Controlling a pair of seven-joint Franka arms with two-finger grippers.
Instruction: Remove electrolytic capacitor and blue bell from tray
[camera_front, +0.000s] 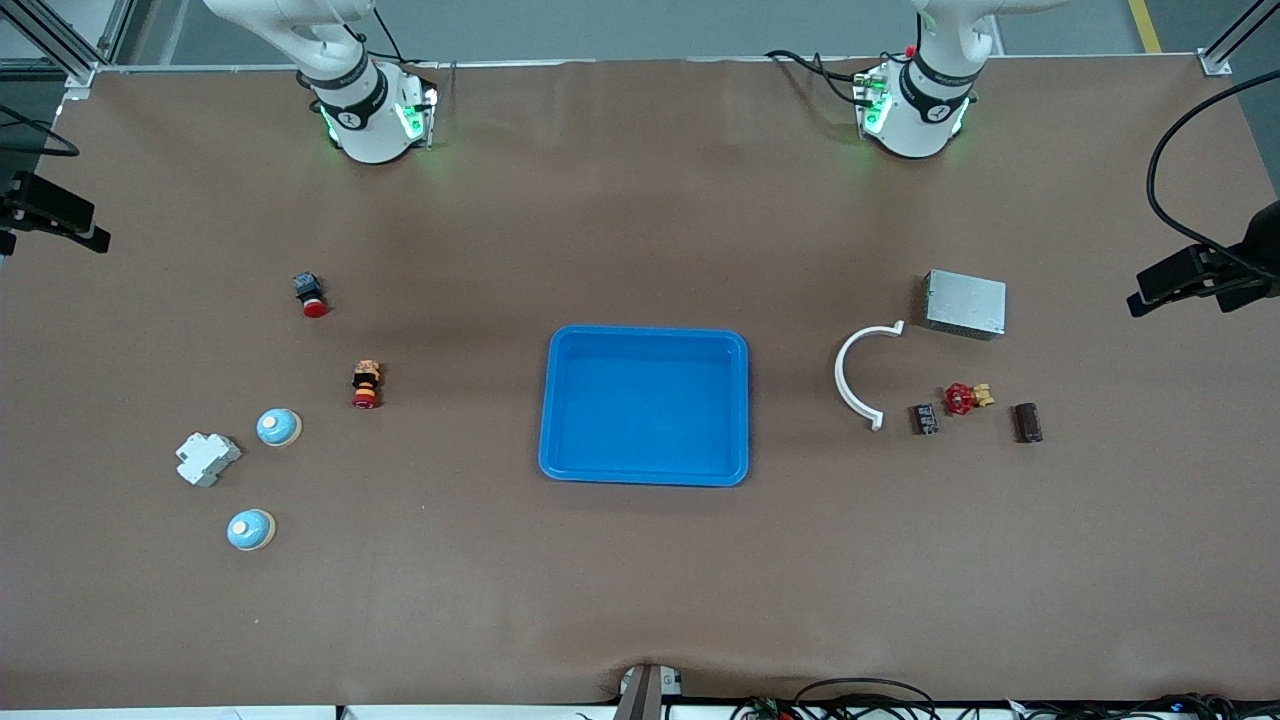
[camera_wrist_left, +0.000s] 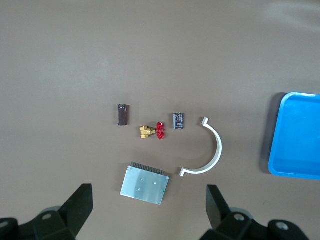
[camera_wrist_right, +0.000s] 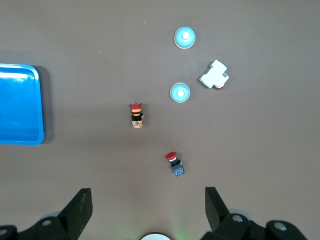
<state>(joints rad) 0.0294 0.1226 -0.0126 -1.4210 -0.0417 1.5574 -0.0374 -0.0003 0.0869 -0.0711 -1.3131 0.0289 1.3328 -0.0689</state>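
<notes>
Tray (camera_front: 560, 400) first: finding it empty, capacitor (camera_front: 1027, 422) at 3 o'clock, blue bells (camera_front: 278, 427) at 9, holding left hand (camera_wrist_left: 150, 200) and right hand (camera_wrist_right: 148, 200) spread, waiting over their own ends.

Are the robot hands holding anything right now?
No, nothing is held. The left gripper and right gripper are both open, high over the brown table; both arms wait.
</notes>
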